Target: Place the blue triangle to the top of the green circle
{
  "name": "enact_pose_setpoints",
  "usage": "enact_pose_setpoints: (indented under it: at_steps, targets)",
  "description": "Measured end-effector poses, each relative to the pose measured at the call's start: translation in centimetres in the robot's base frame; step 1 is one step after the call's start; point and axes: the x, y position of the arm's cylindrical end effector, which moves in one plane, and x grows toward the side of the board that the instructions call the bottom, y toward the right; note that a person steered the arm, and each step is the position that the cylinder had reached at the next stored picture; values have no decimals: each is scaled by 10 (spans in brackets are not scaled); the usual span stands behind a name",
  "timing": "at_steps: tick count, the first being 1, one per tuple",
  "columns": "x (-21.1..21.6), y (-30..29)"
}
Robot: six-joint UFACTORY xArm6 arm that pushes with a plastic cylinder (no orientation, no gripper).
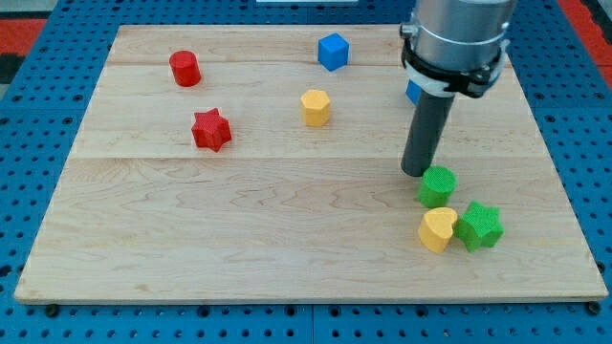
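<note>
The green circle [438, 185] lies at the view's lower right on the wooden board [287, 229]. My tip [417, 173] rests on the board just to the upper left of the green circle, close to it or touching it. A small blue patch [410, 93] shows at the left edge of the arm, above the green circle. It is likely the blue triangle, but the arm hides most of it and its shape cannot be made out.
A yellow heart [437, 229] and a green star [478, 225] lie just below the green circle. A blue cube [333, 51] and a yellow hexagon [316, 107] sit at top centre. A red cylinder [185, 69] and a red star [211, 130] are at upper left.
</note>
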Motion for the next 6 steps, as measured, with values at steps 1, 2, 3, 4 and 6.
enact_pose_setpoints:
  at_steps: [1, 2, 3, 4, 6]
  targets:
    - [-2, 0]
    - [-3, 0]
    - [-23, 1]
    - [-50, 44]
    - [-136, 118]
